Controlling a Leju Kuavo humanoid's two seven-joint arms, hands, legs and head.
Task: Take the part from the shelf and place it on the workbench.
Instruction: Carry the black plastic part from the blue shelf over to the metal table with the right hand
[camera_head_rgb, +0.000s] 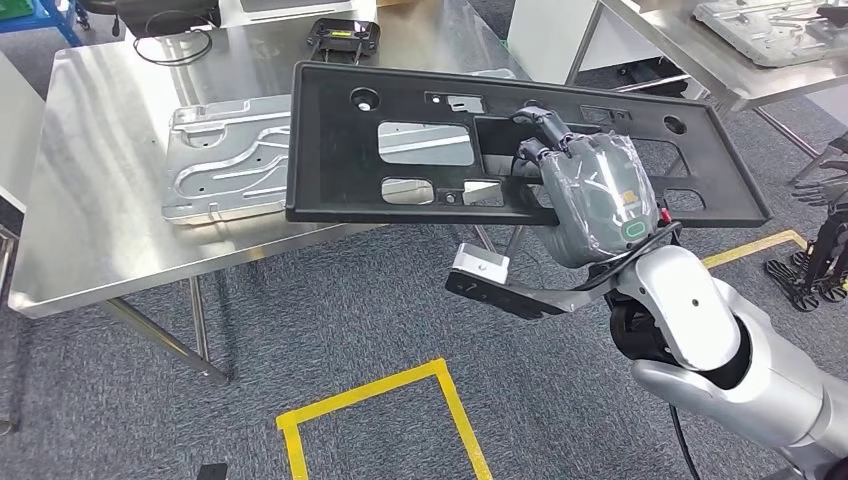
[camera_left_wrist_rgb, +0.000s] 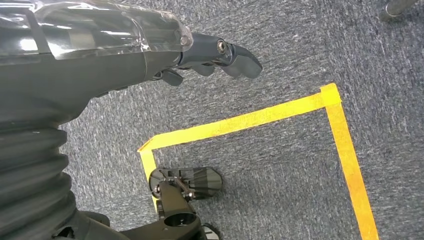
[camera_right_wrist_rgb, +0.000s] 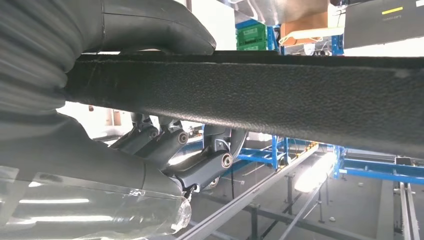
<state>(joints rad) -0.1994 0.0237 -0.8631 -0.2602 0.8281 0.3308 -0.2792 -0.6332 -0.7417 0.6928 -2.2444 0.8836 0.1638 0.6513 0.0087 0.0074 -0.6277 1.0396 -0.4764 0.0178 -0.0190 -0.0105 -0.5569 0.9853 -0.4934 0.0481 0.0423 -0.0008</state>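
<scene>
I see my right hand (camera_head_rgb: 590, 195) clamped on the black panel (camera_head_rgb: 400, 110), thumb (camera_right_wrist_rgb: 150, 25) on one face and fingers (camera_right_wrist_rgb: 200, 160) on the other, holding it over the workbench's (camera_head_rgb: 90, 200) near edge, above the silver plate (camera_head_rgb: 225, 160); my left hand (camera_left_wrist_rgb: 215, 52) hangs toward the floor, fingers curled, holding nothing

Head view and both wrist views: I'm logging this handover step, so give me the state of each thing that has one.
black panel: held level above the table's near edge, not set down.
right hand: grips the black panel through a cutout.
left hand: hangs over the carpet, fingers curled, holding nothing.
silver plate: lies flat on the steel table, partly hidden behind the panel.
</scene>
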